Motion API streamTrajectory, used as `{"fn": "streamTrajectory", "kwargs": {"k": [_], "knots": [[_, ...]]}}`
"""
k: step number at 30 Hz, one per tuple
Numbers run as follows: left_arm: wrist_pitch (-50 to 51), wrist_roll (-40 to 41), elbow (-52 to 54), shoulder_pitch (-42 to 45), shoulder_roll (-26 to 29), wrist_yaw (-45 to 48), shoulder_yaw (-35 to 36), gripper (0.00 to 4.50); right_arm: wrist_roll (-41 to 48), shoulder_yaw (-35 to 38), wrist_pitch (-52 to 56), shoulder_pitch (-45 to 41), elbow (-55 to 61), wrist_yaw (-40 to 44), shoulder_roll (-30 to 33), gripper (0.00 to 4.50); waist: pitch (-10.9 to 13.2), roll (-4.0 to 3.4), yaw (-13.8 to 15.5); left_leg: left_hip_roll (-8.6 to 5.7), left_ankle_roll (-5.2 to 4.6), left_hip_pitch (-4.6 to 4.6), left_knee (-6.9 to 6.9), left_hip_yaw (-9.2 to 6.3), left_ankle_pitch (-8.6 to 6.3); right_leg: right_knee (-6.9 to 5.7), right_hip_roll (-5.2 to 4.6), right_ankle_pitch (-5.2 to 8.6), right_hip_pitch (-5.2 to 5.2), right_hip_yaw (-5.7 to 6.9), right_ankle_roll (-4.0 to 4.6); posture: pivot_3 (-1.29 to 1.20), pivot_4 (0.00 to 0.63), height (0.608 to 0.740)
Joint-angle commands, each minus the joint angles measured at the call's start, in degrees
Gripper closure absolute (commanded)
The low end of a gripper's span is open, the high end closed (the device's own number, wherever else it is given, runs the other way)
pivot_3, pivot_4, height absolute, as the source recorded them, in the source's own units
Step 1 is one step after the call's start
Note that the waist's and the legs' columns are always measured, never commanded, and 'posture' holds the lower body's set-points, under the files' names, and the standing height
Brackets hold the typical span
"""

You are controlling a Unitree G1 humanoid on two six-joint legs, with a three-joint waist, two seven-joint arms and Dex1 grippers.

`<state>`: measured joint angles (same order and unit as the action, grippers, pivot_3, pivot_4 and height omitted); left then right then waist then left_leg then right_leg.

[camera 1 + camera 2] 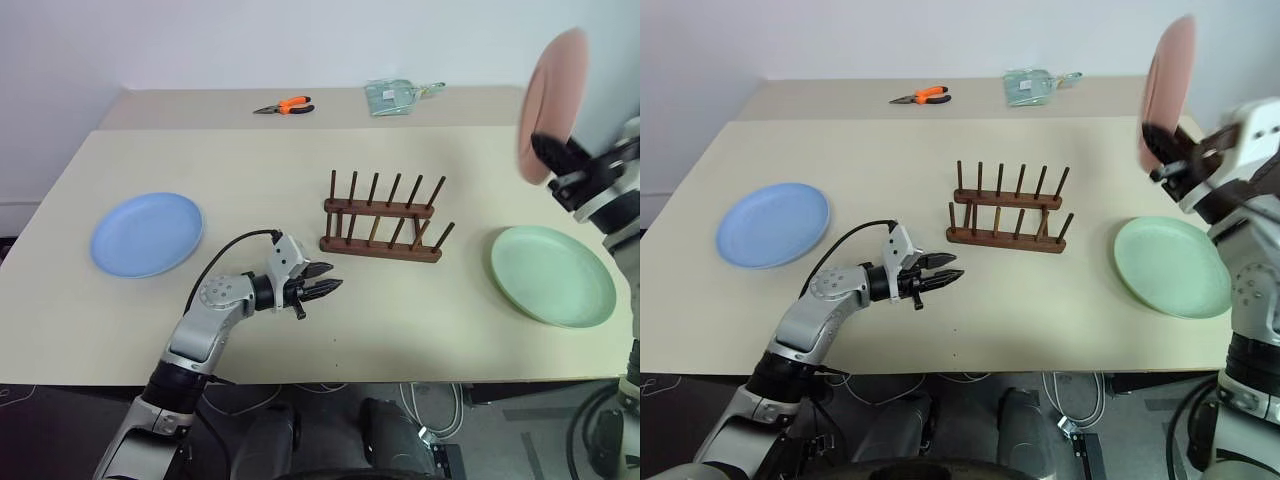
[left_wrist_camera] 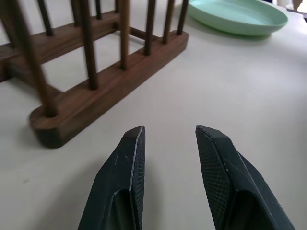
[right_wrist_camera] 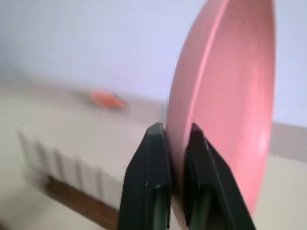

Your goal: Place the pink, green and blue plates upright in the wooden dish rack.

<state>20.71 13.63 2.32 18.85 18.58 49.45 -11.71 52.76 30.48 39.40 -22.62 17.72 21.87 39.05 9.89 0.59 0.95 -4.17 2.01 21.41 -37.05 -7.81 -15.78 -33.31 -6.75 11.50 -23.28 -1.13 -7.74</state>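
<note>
Head views: a pink plate (image 1: pixel 552 100) is held on edge, high above the right end of the beige table (image 1: pixel 250 170), its lower rim clamped between the two black fingers of the right gripper (image 1: pixel 549 150). The wooden dish rack (image 1: pixel 383 218) is seen near the middle of the table with no plate in it, its thin pegs upright. A green plate (image 1: pixel 552 276) lies flat to the right of the rack, and a blue plate (image 1: pixel 146 234) lies flat well to the left. The left gripper (image 1: pixel 322 283) is poised just above the table in front of the rack's left end, jaws partly apart and holding nothing. Orange-handled pliers (image 1: pixel 285 106) and a clear packet (image 1: pixel 395 97) are seen at the far edge.

Left wrist view: two dark fingers (image 2: pixel 120 179) are spread with bare tabletop between them; the rack's near base bar is just beyond, the green plate farther off.

Right wrist view: the pink plate's rim is pinched tightly between the fingers (image 3: pixel 148 177), the plate standing nearly vertical, with the rack blurred beyond.
</note>
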Motion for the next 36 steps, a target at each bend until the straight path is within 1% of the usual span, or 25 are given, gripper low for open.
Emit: {"fn": "streamTrajectory", "kwargs": {"k": [1,5,13,16,17,20,24,26,28,30,33,36], "knots": [[-1.6,0.9,-0.1,1.8,-0.3,0.1,1.0,2.84,14.0,1.1,6.1,2.7,8.7,-10.4,-4.6,4.49,0.0,0.02,0.1,0.01,0.0,0.01,0.0,-0.01,0.0,0.02,-0.01,0.0,0.01,0.02,0.0,0.0,0.15,0.74],[-2.0,0.7,-0.8,2.3,-0.4,0.3,0.7,2.84,19.7,0.3,8.0,4.7,10.8,-17.1,-6.3,4.49,0.0,-0.04,-0.2,-0.03,0.0,0.02,0.0,0.08,0.0,0.02,-0.04,0.0,-0.05,-0.04,0.0,0.0,0.15,0.74],[-2.6,0.5,-1.0,1.9,-0.2,0.2,0.6,2.84,26.8,-1.8,9.4,6.0,10.1,-23.6,-4.8,4.49,0.0,-0.04,-0.3,0.0,0.0,0.0,0.05,0.15,0.0,-0.01,0.02,0.0,-0.08,-0.04,0.0,0.0,0.15,0.74],[-2.9,0.1,-0.9,1.6,0.0,0.0,0.4,2.84,26.4,-2.9,9.4,6.0,9.5,-24.2,-4.2,3.38,0.0,-0.04,-0.3,0.0,-0.01,0.0,0.04,0.16,0.0,-0.01,0.01,0.0,-0.08,-0.04,0.0,0.0,0.15,0.74],[-2.9,0.0,-0.9,1.5,0.1,0.0,0.3,2.84,23.9,-3.3,8.8,5.9,9.9,-23.7,-3.4,2.99,0.0,-0.04,-0.3,0.0,-0.01,0.0,0.05,0.16,0.0,-0.01,0.01,0.01,-0.08,-0.03,0.0,0.0,0.15,0.74],[-2.9,0.0,-0.7,1.4,0.0,-0.2,0.2,2.84,16.4,-2.2,5.4,6.5,9.9,-21.4,-0.9,1.57,0.0,-0.04,-0.2,-0.01,-0.01,0.01,0.04,0.18,0.0,0.0,0.01,0.01,-0.09,-0.04,-0.01,0.0,0.15,0.74],[-2.7,0.2,-0.4,1.2,0.0,0.0,0.2,2.84,12.6,6.2,3.2,11.4,3.2,-15.9,3.6,1.57,0.0,-0.01,0.0,-0.03,-0.02,0.04,0.04,0.17,-0.01,0.07,0.0,0.11,-0.04,-0.01,-0.17,0.0,0.15,0.74],[-2.8,0.2,-0.5,1.2,0.0,0.1,0.2,2.84,11.0,8.2,3.5,13.9,0.8,-13.9,5.4,1.57,0.0,-0.01,-0.1,-0.05,-0.05,0.04,0.03,0.18,-0.02,0.12,-0.01,0.07,-0.01,-0.02,-0.11,0.0,0.15,0.74],[-3.0,-0.1,-0.8,1.3,0.1,0.5,-0.2,2.84,3.1,5.4,2.0,21.2,2.7,-7.5,9.5,1.57,0.0,-0.05,-0.2,-0.04,-0.05,0.03,0.04,0.22,-0.03,0.1,-0.01,0.06,-0.03,-0.03,-0.09,0.0,0.15,0.74],[-3.4,-0.2,-1.6,1.8,-0.1,0.8,-0.4,2.84,-4.7,0.0,0.8,28.4,5.6,-3.1,12.9,1.57,0.0,-0.05,-0.3,0.0,-0.06,0.0,0.08,0.23,-0.03,0.07,0.02,0.13,-0.05,-0.01,-0.2,0.0,0.15,0.74],[-3.8,-0.4,-2.7,2.8,-0.4,1.0,-0.8,2.84,-12.7,-7.3,-0.8,33.3,7.6,-1.7,14.0,1.57,0.0,-0.05,-0.7,0.05,-0.06,-0.05,0.06,0.3,-0.04,0.04,0.06,0.14,-0.05,-0.03,-0.21,0.0,0.15,0.74],[-4.0,-0.5,-3.0,3.3,-0.7,1.1,-1.0,2.84,-21.4,-14.0,-1.2,34.8,6.2,-3.0,14.0,1.57,0.0,-0.05,-0.6,0.05,-0.06,-0.04,0.0,0.34,-0.04,0.04,0.03,0.13,-0.05,-0.05,-0.2,0.0,0.15,0.74]]}}
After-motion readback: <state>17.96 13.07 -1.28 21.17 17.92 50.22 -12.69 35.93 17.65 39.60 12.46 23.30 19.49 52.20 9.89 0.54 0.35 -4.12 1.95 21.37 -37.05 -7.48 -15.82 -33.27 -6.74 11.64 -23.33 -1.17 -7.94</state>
